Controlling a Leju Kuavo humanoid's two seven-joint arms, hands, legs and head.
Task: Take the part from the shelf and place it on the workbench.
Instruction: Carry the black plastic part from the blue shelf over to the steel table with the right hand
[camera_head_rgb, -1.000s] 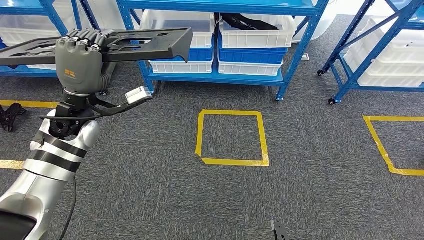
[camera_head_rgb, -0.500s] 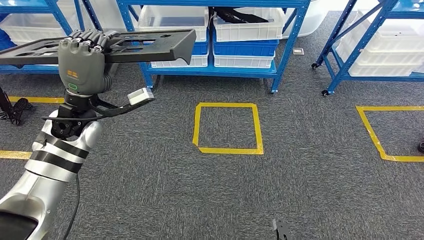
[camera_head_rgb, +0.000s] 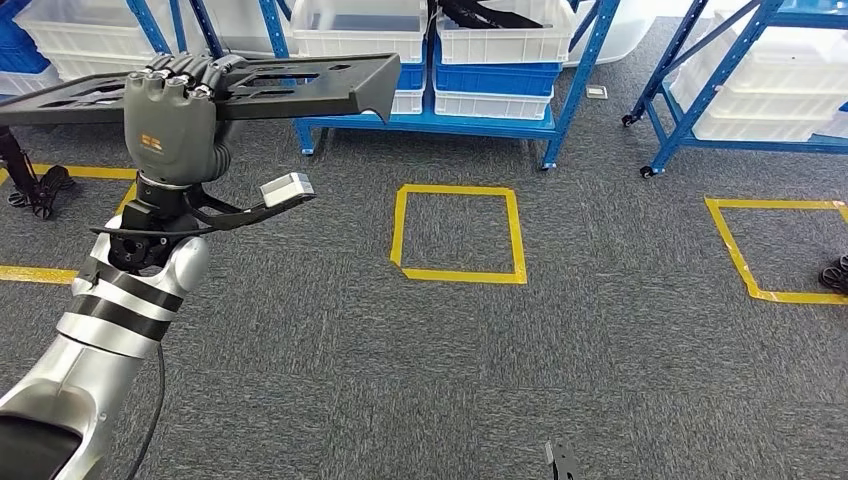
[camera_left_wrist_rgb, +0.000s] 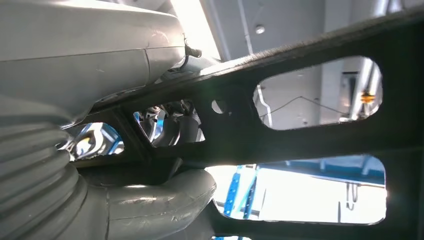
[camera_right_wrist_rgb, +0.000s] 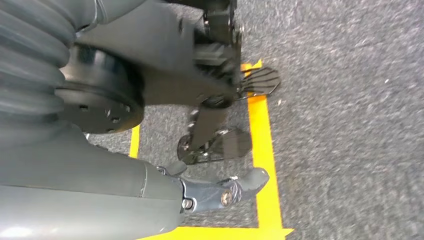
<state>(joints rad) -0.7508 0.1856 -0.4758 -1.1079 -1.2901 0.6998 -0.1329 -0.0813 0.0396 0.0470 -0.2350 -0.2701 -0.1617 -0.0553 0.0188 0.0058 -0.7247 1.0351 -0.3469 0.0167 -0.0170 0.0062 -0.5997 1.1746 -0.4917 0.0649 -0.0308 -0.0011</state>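
The part (camera_head_rgb: 300, 80) is a flat black plate with several cut-outs, held level at the upper left of the head view. My left hand (camera_head_rgb: 170, 120) grips it from below near its middle, fingers curled over the near edge. In the left wrist view the plate (camera_left_wrist_rgb: 310, 145) crosses close in front of the camera, with my left hand (camera_left_wrist_rgb: 75, 165) clamped against it. My right hand (camera_right_wrist_rgb: 100, 195) hangs by my side over the grey carpet, a dark finger (camera_right_wrist_rgb: 240, 185) stretched out and nothing in it.
A blue shelf (camera_head_rgb: 560, 90) with white bins (camera_head_rgb: 500, 45) stands ahead, and a second blue rack (camera_head_rgb: 700, 100) on castors is at the right. Yellow tape squares (camera_head_rgb: 458, 232) (camera_head_rgb: 770, 250) mark the grey carpet. A black stand (camera_head_rgb: 30, 190) sits at the far left.
The whole picture has shifted, so the camera has moved: shelf and tape squares now sit higher in the head view. My left hand keeps the same hold on the plate.
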